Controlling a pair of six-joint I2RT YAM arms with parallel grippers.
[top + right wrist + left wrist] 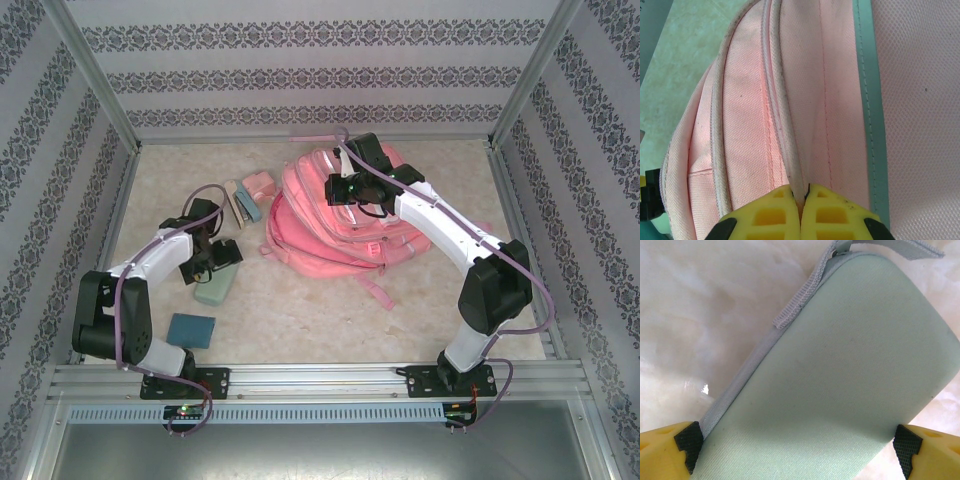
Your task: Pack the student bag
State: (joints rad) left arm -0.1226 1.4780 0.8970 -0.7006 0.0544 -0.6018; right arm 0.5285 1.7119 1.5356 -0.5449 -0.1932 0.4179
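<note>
Marbled table [400, 320], left of the student bag [320, 240]: left gripper [800, 447] gapes wide, empty, astride the mint fabric case [840, 365]; centre it, then close. Right gripper [801, 197] is clamped on the bag's seam.

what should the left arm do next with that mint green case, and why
Probably close the left gripper on the mint green case. Its jaws stand open with a pad at each side of the case, which lies flat on the table. The right gripper is shut, pinching a seam of the student bag, so the bag seems held ready.
</note>
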